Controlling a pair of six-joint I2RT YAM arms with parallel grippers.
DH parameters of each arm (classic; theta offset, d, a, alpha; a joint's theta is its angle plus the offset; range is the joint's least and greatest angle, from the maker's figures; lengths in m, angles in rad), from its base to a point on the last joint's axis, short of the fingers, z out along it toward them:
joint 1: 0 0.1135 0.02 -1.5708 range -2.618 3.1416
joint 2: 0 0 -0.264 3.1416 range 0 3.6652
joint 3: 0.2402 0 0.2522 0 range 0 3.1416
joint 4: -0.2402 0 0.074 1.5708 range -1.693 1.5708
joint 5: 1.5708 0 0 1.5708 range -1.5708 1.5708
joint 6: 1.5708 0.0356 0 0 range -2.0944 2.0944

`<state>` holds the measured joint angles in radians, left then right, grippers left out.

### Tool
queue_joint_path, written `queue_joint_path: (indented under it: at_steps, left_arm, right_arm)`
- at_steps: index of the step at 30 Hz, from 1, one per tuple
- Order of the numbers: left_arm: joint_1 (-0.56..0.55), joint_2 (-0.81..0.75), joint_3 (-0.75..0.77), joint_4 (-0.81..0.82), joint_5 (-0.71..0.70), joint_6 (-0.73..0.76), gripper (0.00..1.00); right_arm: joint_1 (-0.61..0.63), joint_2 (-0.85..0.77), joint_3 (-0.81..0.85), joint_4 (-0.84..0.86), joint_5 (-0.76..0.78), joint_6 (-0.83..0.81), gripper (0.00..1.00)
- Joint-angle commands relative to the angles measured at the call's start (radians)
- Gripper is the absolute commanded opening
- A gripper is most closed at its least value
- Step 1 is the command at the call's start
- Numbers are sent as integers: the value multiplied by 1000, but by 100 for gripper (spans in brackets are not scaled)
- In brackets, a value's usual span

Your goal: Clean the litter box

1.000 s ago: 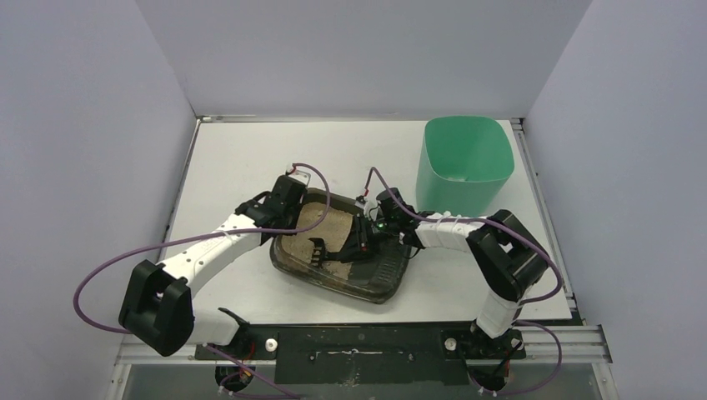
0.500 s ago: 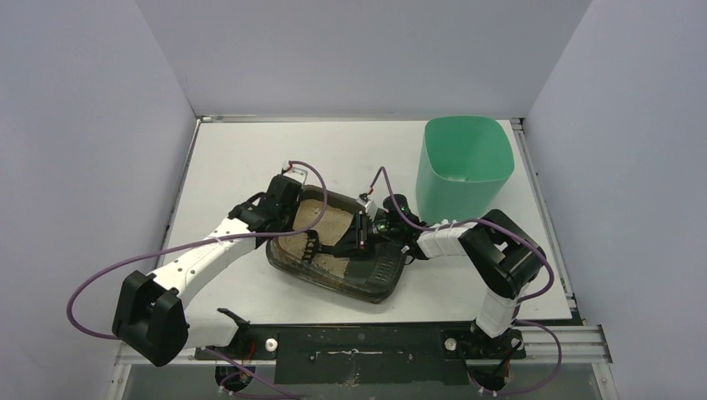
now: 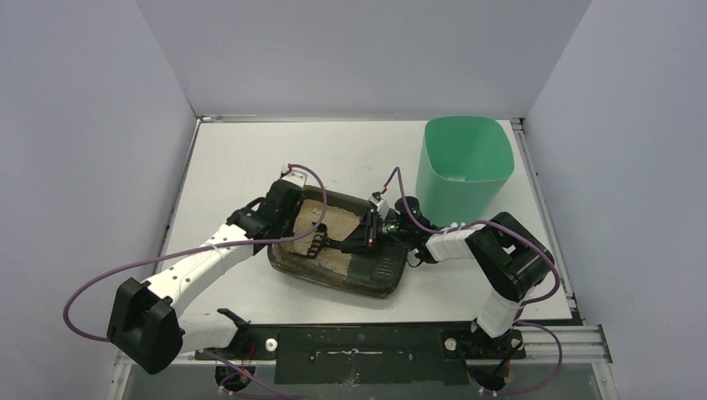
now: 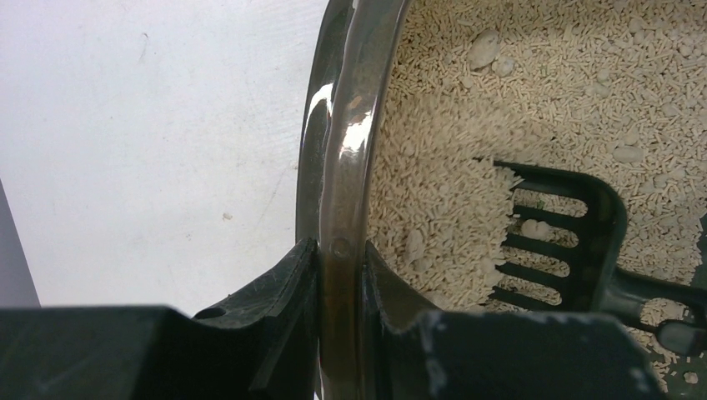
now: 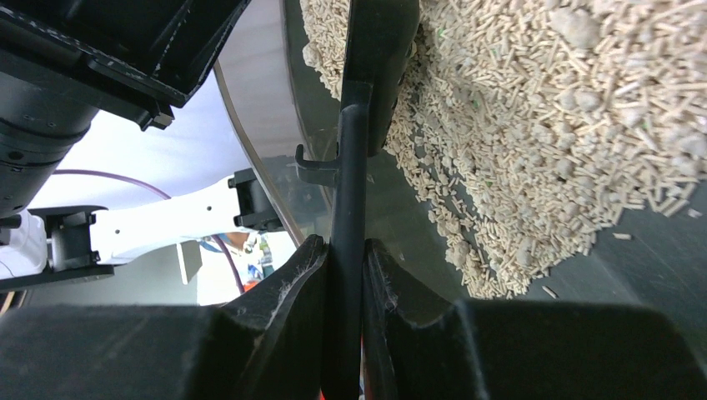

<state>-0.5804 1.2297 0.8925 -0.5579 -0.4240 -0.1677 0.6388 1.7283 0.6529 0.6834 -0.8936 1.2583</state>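
One litter box point(image 3: 343, 282), one scoop point(image 3: 316, 245), one bin point(image 3: 463, 171) at two o'clock.
Left claw point(image 4: 340, 275) pinched its rim; right claw point(image 5: 346, 267) pinched the scoop.

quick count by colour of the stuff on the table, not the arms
black or dark grey: 2, the litter box and the scoop
mint green: 1, the bin
total: 3
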Motion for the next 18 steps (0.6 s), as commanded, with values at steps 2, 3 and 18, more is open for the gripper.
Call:
queue_joint_path:
  at_steps: [2,3,18]
  left_arm:
    - [-4,-56,32,139,-31,-47,0]
    - [-4,-58,30,143,-35,-47,0]
    - [-2,-37,20,156,-46,-55,0]
  right_arm:
    - [-26,-80,-30,118,24,2,0]
    - [-32,-86,-36,113,26,-2,0]
    - [-101,-237,-109,26,19,-78,0]
